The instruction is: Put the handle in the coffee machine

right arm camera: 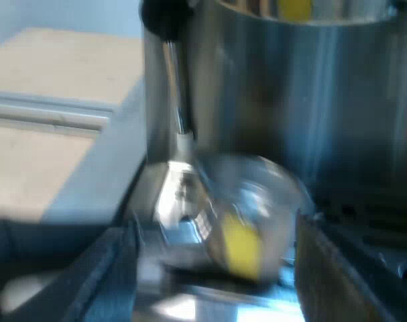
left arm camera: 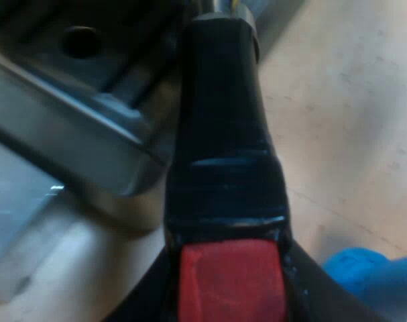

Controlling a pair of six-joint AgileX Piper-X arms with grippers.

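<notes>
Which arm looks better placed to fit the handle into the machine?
Left: the left gripper holds the handle by its red end beside the machine. The right gripper is at the measuring glass.

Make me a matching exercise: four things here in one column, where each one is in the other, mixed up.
1 black handle with a red end
2 blue tamper
3 clear measuring glass with a yellow mark
4 thin metal steam wand

a on the dark drip tray of the steel espresso machine
b on the pale wooden table
c hanging close by the glass
d held in the left gripper

Pairs: 1-d, 2-b, 3-a, 4-c
</notes>
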